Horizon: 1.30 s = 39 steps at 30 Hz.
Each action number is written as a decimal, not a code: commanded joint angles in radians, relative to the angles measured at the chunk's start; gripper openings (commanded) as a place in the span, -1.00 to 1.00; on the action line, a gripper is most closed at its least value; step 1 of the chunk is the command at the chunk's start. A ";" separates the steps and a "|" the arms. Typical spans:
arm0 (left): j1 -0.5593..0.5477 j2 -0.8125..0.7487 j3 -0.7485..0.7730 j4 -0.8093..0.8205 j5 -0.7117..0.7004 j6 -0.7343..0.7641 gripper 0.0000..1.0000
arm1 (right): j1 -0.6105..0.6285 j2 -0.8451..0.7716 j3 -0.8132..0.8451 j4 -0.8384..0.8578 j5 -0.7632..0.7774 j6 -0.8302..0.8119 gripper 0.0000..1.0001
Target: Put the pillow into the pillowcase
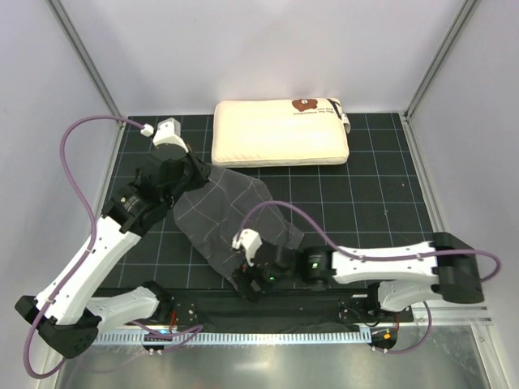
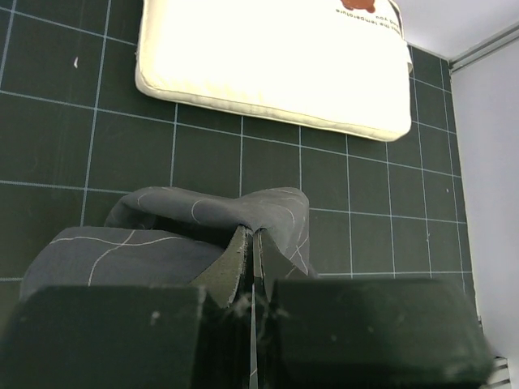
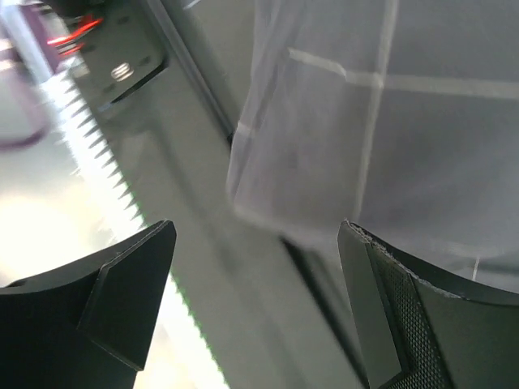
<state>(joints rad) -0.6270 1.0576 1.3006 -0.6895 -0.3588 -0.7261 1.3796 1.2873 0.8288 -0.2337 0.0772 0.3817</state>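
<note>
Pillowcase (image 1: 231,215) crumpled at middle of bench (image 1: 381,203), pillow (image 1: 280,132) just beyond, at far edge. Best now: right claw (image 3: 258,243), spread at near hem, should catch one layer only; left claw (image 2: 252,240), pinching far fold, to lift opposite, opening mouth. Case dark grey, light check; pillow cream, plump, flat
</note>
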 commanded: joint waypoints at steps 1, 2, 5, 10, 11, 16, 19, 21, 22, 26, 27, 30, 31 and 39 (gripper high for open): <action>0.006 -0.010 0.017 0.041 0.004 -0.009 -0.99 | 0.064 0.127 0.134 0.030 0.315 -0.023 0.78; 0.006 -0.011 0.019 0.038 0.004 -0.009 -0.99 | 0.073 0.206 0.162 -0.010 0.359 -0.020 0.79; 0.007 -0.015 0.029 0.025 0.000 -0.010 -0.99 | 0.101 0.346 0.278 -0.076 0.502 0.003 0.79; 0.009 -0.021 0.032 0.015 -0.002 -0.006 -0.99 | 0.125 0.518 0.406 -0.222 0.702 0.103 0.70; 0.012 -0.021 0.034 0.015 -0.002 -0.004 -0.99 | 0.125 0.541 0.423 -0.274 0.723 0.115 0.53; 0.021 -0.024 0.032 0.005 -0.008 0.004 -0.99 | 0.136 0.537 0.471 -0.366 0.792 0.184 -0.92; 0.039 -0.041 0.063 -0.019 -0.046 0.033 -0.99 | 0.174 0.446 0.441 -0.305 0.750 0.122 -0.92; 0.061 -0.054 0.150 -0.091 -0.096 0.072 -0.99 | 0.206 0.351 0.454 -0.273 0.698 0.054 -0.92; 0.061 -0.060 0.187 -0.128 -0.174 0.085 -0.99 | 0.216 0.324 0.464 -0.270 0.638 0.034 -0.92; 0.061 -0.106 0.382 -0.232 -0.350 0.157 -0.99 | 0.254 0.163 0.594 -0.309 0.446 -0.012 -0.92; 0.061 -0.116 0.416 -0.249 -0.370 0.171 -0.99 | 0.263 0.133 0.616 -0.311 0.423 -0.026 -0.92; 0.061 -0.131 0.540 -0.263 -0.393 0.206 -0.99 | 0.269 0.039 0.690 -0.315 0.328 -0.036 -0.92; 0.061 -0.128 0.569 -0.262 -0.390 0.217 -0.99 | 0.269 0.017 0.705 -0.319 0.328 -0.035 -0.92; 0.061 -0.006 0.562 -0.122 -0.235 0.229 -0.99 | -0.035 -0.176 0.695 -0.486 0.351 0.080 -0.92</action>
<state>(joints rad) -0.5671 0.9169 1.9308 -0.8719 -0.6689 -0.5224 1.4811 1.1515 1.5761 -0.6212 0.4793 0.4091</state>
